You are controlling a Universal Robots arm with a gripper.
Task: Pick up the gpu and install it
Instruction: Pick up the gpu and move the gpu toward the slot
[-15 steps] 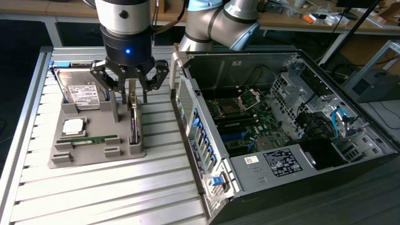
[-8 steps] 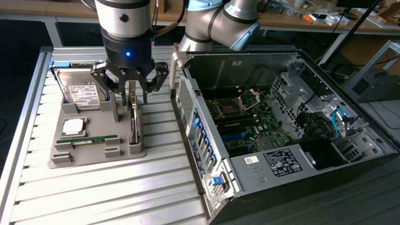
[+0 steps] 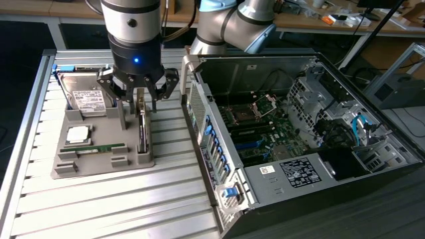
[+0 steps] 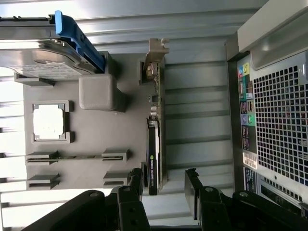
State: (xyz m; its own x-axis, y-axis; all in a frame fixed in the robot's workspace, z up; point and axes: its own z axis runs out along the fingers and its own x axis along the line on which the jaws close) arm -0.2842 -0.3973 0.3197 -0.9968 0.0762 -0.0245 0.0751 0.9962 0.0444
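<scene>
While gripper (image 3: 139, 103) hovered over gpu (image 3: 142, 130)
fingers (image 4: 136, 182) stood spread either side of it; it sat edge-on in grey tray (image 3: 99, 162)

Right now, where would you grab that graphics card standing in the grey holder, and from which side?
Best take the gpu by its upper long edge, straight down from above. It stands on edge in a slot of the grey holder, leaving its top and two flat faces free; the open tool hangs over it, straddling those faces.
</scene>
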